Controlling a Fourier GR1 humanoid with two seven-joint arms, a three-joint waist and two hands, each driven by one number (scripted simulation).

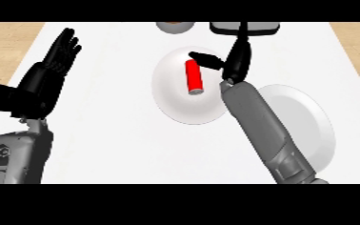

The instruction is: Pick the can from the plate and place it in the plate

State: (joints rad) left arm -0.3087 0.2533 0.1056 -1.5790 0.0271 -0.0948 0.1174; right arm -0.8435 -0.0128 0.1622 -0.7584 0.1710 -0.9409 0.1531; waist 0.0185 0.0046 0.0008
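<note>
Near the counter's (105,138) right edge lay a plate (313,121); your left hand (45,76) rested open by the left edge. On the middle plate (175,100) the can (193,78) lay flat; your right hand (237,61) hung beside it, fingers straight, thumb perhaps touching its far end.

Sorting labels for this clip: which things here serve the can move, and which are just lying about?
In the job: red can, its plate, second plate, right hand.
Lying about: grey round thing, dark-edged object, resting left hand.
</note>
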